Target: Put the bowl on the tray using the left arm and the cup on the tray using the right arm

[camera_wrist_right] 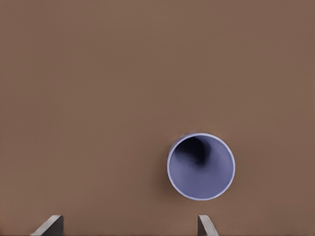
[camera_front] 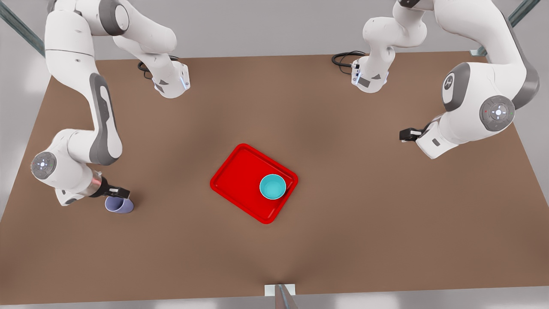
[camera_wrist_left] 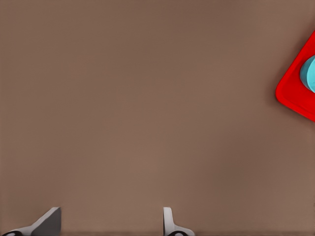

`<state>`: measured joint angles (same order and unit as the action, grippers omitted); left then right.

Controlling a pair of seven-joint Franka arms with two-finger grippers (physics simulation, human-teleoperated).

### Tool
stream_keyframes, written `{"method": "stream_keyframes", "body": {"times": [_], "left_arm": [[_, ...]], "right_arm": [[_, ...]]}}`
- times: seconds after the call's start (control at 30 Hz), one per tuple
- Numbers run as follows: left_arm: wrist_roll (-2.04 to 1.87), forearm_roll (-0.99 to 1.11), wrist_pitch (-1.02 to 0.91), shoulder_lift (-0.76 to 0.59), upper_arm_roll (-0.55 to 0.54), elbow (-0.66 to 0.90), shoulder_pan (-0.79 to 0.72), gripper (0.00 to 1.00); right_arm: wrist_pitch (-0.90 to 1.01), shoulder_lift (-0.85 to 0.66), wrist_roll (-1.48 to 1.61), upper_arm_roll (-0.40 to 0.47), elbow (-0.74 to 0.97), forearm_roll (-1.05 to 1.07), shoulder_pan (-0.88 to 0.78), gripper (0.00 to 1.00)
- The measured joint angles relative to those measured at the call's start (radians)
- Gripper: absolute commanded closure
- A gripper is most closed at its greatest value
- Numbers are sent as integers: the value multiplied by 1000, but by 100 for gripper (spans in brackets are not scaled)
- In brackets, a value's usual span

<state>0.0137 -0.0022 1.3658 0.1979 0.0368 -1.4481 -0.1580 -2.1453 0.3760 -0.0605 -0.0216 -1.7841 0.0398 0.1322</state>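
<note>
The teal bowl (camera_front: 272,186) sits upright on the red tray (camera_front: 240,171), in the corner toward the front view's right. The tray lies at the table's middle. The lilac cup (camera_front: 119,205) stands upright on the table at the front view's left. My right gripper (camera_front: 118,192) hovers just above and beside the cup. In the right wrist view this gripper (camera_wrist_right: 130,221) is open, and the cup (camera_wrist_right: 201,166) lies just past its fingertips. My left gripper (camera_front: 403,135) waits at the front view's right, open (camera_wrist_left: 110,219) over bare table, with the tray (camera_wrist_left: 293,93) and bowl (camera_wrist_left: 310,73) far off.
The brown table (camera_front: 343,240) has both arm bases at its far edge, one (camera_front: 171,83) and the other (camera_front: 369,79), each with black cables. A small white bracket (camera_front: 280,289) sits at the near edge. Open table surrounds the tray.
</note>
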Motion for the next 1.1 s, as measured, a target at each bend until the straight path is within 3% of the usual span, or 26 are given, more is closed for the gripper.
{"method": "stream_keyframes", "body": {"times": [0.43,0.9,0.93,0.97,1.07,1.1], "left_arm": [[-1,3,0,-3,0,1,0,0],[-3,5,-11,-8,0,0,0,0],[-3,5,-13,-8,0,0,0,0],[-3,5,-13,-8,0,0,0,0],[-4,4,-12,-8,0,0,0,0],[-4,4,-12,-8,0,0,0,0]], "right_arm": [[-64,101,254,-1,-23,0,150,0],[-125,187,266,2,20,-3,166,0],[-124,187,266,2,19,-3,166,3],[-116,186,266,2,19,-3,165,17],[-107,185,260,-2,20,-1,160,70],[-115,185,258,-3,20,-1,157,79]]}}
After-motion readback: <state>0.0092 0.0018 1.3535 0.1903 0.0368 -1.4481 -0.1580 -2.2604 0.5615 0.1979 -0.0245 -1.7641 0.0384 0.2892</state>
